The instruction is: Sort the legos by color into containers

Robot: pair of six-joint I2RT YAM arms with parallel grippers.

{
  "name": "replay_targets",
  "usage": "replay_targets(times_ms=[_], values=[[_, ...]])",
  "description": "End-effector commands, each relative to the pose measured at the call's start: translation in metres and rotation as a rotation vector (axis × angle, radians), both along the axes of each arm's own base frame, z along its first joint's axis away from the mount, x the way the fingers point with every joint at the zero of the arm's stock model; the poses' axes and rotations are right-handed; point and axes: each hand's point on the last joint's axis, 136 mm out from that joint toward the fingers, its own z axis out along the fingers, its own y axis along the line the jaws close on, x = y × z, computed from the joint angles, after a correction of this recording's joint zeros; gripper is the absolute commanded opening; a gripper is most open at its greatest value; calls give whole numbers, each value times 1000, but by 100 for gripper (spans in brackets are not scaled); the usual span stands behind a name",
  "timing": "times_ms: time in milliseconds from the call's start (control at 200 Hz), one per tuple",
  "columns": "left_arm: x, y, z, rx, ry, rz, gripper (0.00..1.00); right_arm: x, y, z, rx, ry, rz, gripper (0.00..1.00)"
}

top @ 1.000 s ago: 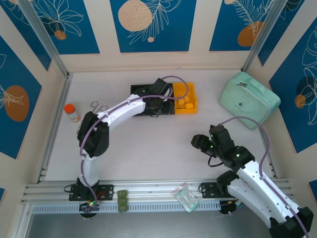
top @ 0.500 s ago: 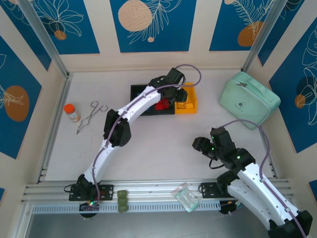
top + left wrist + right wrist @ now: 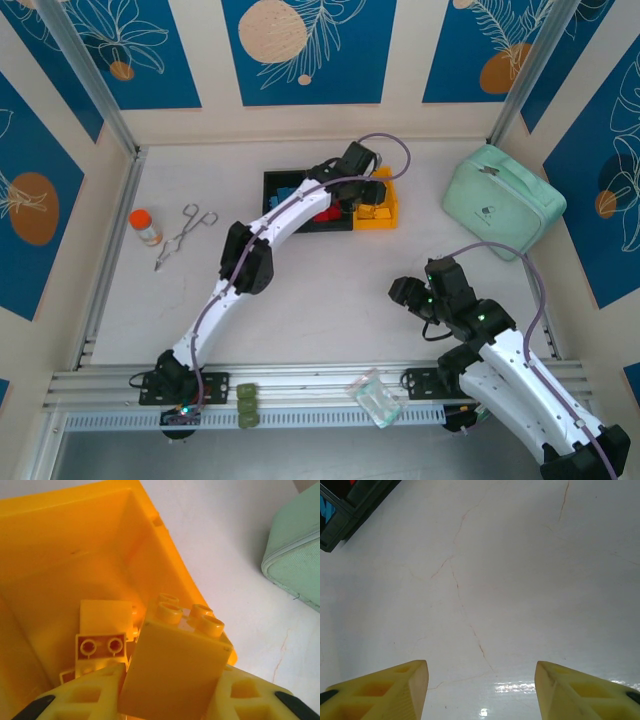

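Yellow lego is clamped between the left fingers, studs pointing away from the wrist camera. Its lower end is cut off by the frame edge. It sits over the yellow bin, its studded end overlapping the bin wall on the pouch side. Whether it touches anything beneath cannot be told. One loose yellow brick lies inside the bin, partly hidden behind the held lego. Pieces under it are hard to separate, yellow on yellow.

Top view: left arm lies stretched to the yellow bin, and its wrist covers that bin's left part and some of the middle black bin beside it. Red legos show there; blue legos are in the end black bin, further left. Counts not readable.

Right fingers stand apart with nothing between them, over bare counter, near-right of the yellow bin. One black bin's corner is cut off at upper left of the right wrist view; which bin cannot be told.

Around: mint green pouch right of the yellow bin; orange-capped bottle and metal forceps far left of it; olive green block and clear bag on the near rail, well apart from it.
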Motion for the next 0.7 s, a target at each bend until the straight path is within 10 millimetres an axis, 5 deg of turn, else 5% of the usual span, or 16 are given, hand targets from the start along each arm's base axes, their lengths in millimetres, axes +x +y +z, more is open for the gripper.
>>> replay_targets(times_ms=[0,80,215,435,695], values=[[13,-10,14,-66,-55,-8,35,-5,0,-1,14,25,-4,59],[16,-11,13,-70,-63,-6,36,-5,0,0,15,26,-6,58],[18,-12,18,-82,-77,-3,54,-6,0,1,19,27,-4,58],[10,-10,36,-89,-74,-22,58,-5,2,2,31,20,-1,58],[-23,0,73,-89,-70,-87,61,0,8,4,40,2,25,59]])
